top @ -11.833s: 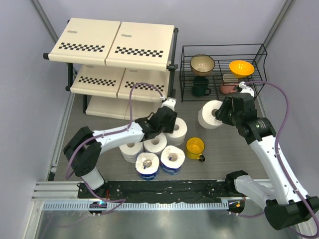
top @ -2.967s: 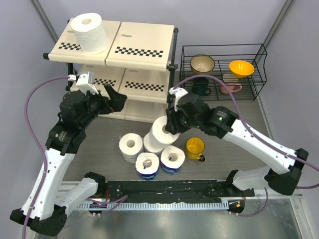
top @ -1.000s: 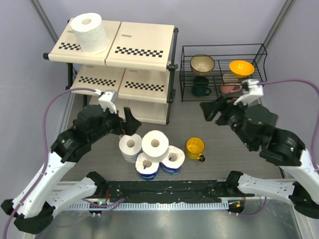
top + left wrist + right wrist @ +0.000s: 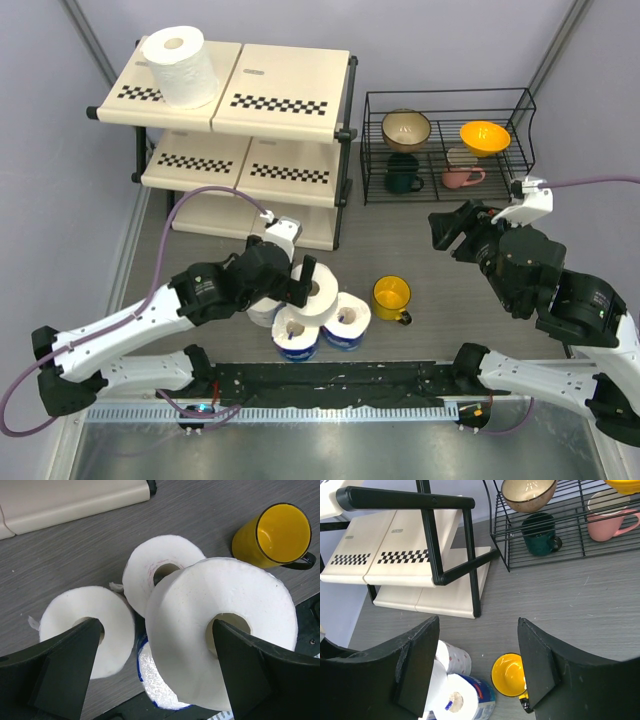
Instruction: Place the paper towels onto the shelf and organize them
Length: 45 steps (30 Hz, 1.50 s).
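From above, the left gripper (image 4: 298, 284) hangs spread over the top roll (image 4: 320, 290), which stands on end, core up, on the pile. A lone roll (image 4: 180, 62) stands upright on the shelf (image 4: 285, 95). At the left wrist, the top roll's left wall lies between the fingers (image 4: 65, 675). At the right wrist, the right gripper (image 4: 477, 622) gapes empty.

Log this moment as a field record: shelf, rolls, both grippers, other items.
shelf: one shelf roll upright on top tier, left board
stack: top roll sits on wrapped rolls; side roll stands beside them
left gripper: open, just over top roll
right gripper: open, empty, away from the rolls
other: yellow mug beside wrapped rolls; wire rack right of shelf
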Available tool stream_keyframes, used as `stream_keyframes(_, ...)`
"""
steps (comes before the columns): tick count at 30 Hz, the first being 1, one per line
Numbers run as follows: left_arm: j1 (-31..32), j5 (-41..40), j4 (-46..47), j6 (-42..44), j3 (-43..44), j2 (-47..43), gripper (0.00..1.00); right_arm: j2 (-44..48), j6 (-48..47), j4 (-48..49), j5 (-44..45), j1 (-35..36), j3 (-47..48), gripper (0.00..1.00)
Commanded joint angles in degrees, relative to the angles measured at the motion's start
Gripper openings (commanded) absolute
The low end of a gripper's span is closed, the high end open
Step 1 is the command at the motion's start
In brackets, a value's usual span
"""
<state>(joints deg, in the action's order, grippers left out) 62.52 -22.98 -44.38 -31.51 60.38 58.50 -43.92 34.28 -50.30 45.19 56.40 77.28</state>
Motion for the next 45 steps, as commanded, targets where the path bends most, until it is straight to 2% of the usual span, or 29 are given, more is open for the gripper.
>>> stream_keyframes(1,0.1,-1.5,1.6,-0.5,-0.6,-0.1,1.00,-0.3,1.0,0.4,2.1,0.0,0.1,0.69)
stream_keyframes(3,0.1,-1.2,2.0,-0.7,-1.1,-0.1,0.98,-0.3,0.8,0.4,2.3,0.0,-0.1,0.69)
stream_keyframes(6,0.1,-0.4,2.7,-0.7,-1.4,0.2,0.89,-0.2,0.8,0.3,2.6,0.0,-0.5,0.69)
stream_keyframes(15,0.1,3.6,6.5,0.7,-1.6,0.2,0.54,1.6,1.9,-0.8,5.1,0.0,-0.6,0.68)
stream_keyframes(19,0.1,4.5,7.1,1.4,0.3,-0.2,0.50,2.0,2.5,-1.5,6.4,-0.1,-1.6,0.68)
stream_keyframes(23,0.1,4.4,6.9,1.7,2.8,-0.8,0.41,1.3,3.7,-3.4,7.8,0.0,-2.7,0.67)
stream_keyframes(27,0.1,3.4,5.0,3.0,10.0,-0.8,0.38,-1.2,5.0,-5.2,8.6,0.0,-4.1,0.67)
stream_keyframes(31,0.1,2.8,2.8,5.2,17.9,0.5,0.38,-6.1,6.0,-7.5,7.8,-0.1,-4.2,0.68)
stream_keyframes(35,0.1,2.6,2.4,7.8,25.7,2.7,0.38,-7.1,7.1,-8.2,8.5,0.0,-5.4,0.69)
stream_keyframes(42,0.1,-4.7,2.7,20.3,48.6,7.3,0.37,-6.2,7.6,-8.2,9.0,-0.4,-6.2,0.69)
stream_keyframes(45,0.1,-10.9,5.3,26.1,57.1,9.7,0.37,-6.4,7.5,-8.2,8.4,-0.6,-6.2,0.69)
